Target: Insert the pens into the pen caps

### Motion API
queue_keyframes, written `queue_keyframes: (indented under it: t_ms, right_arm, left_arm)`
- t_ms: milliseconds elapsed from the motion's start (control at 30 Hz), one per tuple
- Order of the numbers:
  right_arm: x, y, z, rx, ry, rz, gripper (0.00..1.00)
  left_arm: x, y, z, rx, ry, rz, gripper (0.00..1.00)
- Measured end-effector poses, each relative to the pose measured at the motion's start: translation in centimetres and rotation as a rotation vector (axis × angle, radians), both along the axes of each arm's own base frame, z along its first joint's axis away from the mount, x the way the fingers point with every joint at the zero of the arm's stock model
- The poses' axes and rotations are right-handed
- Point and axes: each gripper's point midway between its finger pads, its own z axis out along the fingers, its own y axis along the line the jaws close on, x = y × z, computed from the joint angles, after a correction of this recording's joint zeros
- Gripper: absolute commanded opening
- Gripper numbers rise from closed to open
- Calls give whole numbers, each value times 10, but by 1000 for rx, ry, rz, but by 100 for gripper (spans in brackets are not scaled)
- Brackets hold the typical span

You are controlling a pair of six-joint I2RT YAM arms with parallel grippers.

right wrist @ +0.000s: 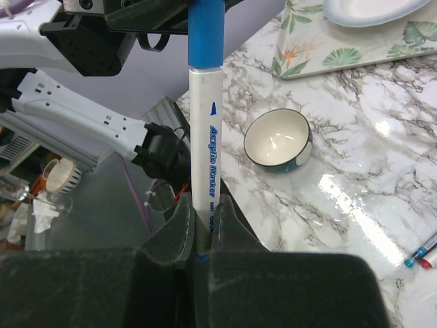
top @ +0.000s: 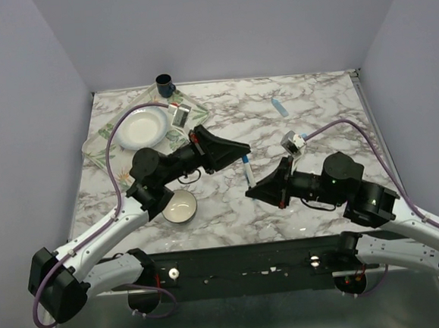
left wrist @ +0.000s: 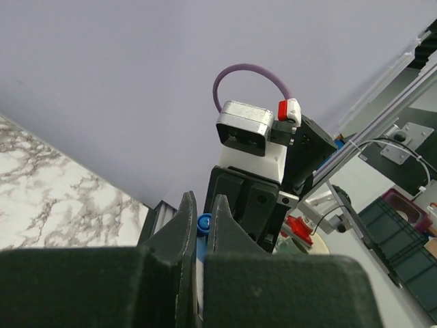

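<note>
Blue cap (right wrist: pixel 205 34) in left pincer (left wrist: pixel 203 208), pen (right wrist: pixel 205 150) in right pincer (right wrist: pixel 203 213).

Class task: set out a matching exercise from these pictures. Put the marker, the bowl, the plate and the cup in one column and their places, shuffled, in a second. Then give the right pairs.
Things
1. blue-and-white marker
2. small bowl
3. white plate
4. dark cup

Places
a. on the leaf-print mat
b. at the far edge of the table
c. held up off the table
d. on bare marble, near side

Pairs: 1-c, 2-d, 3-a, 4-b
</note>
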Motion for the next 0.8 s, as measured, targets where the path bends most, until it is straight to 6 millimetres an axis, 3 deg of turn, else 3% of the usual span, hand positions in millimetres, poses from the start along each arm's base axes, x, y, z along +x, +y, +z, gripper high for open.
queue_keyframes:
  t_ms: [533, 800]
  right_arm:
    - [-13, 14, 42, 23, -35, 108, 1]
    - [-10, 15, 45, -32, -72, 117, 1]
  left_arm:
    - [-21, 19, 41, -213, -55, -27, 0]
    - [-19, 23, 40, -183, -44, 29, 0]
